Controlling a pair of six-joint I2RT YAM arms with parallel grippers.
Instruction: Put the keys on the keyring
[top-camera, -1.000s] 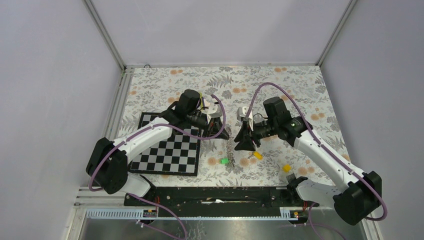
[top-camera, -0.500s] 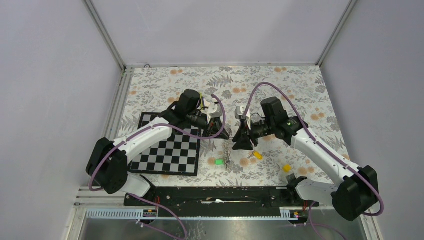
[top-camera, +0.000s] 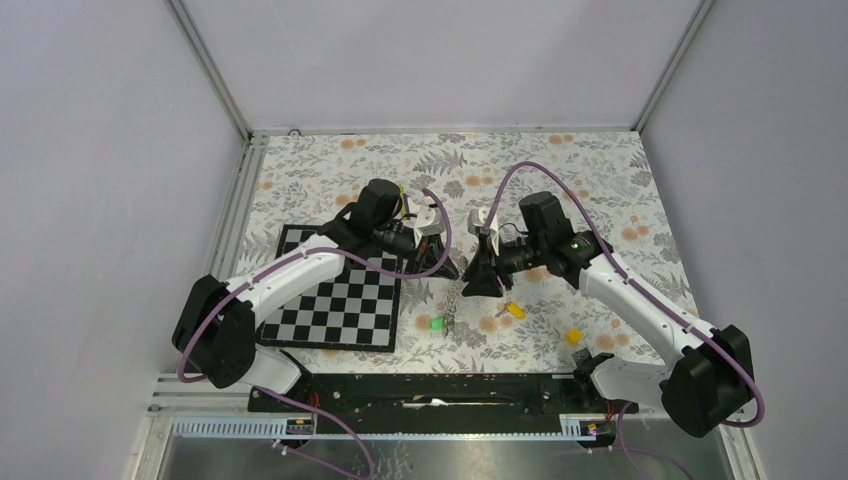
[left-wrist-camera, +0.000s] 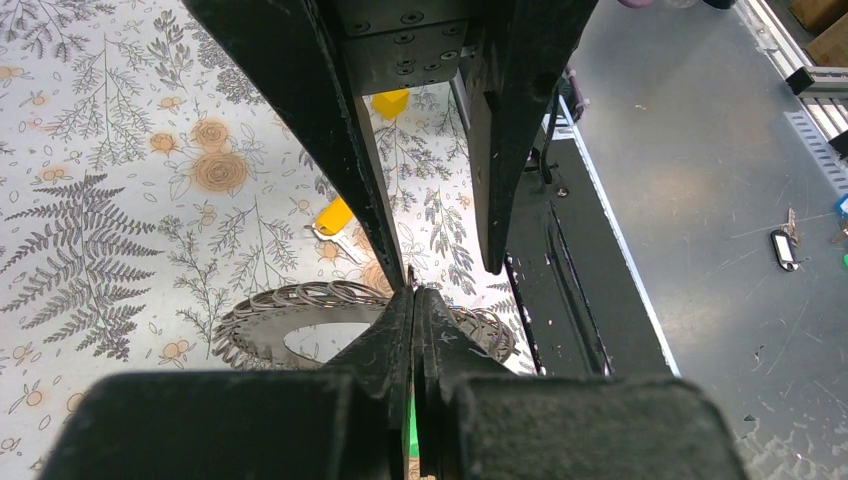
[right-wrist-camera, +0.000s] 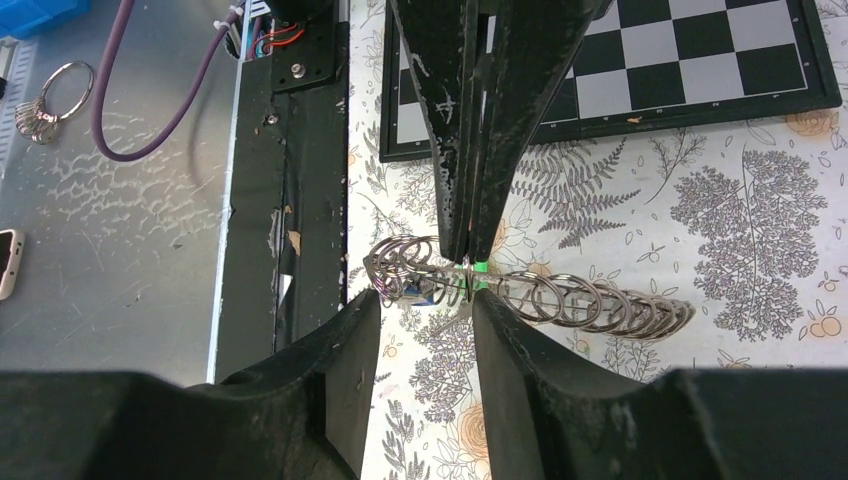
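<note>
The keyring (right-wrist-camera: 585, 300), a grey metal loop strung with many small rings, hangs just above the floral table. My left gripper (left-wrist-camera: 413, 292) is shut on its rim, and the loop (left-wrist-camera: 300, 322) spreads out to both sides of the pinch. My right gripper (right-wrist-camera: 420, 305) is open, with its fingers straddling the ring's near end without touching it. A green key (right-wrist-camera: 481, 266) and a blue key head (right-wrist-camera: 415, 292) sit right at the ring; I cannot tell if they are threaded on. An orange-yellow key (top-camera: 513, 311) lies on the table, with a second one (top-camera: 573, 336) farther right.
A chessboard (top-camera: 340, 300) lies left of the grippers. The black base rail (top-camera: 440, 390) runs along the near edge, with a grey metal surface (left-wrist-camera: 720, 200) beyond it. Both grippers nearly meet at mid-table (top-camera: 465, 285).
My right arm has shifted a little to the left, closer to the left gripper. The green key and the ring's lower end have drifted slightly left. The left arm has not moved.
</note>
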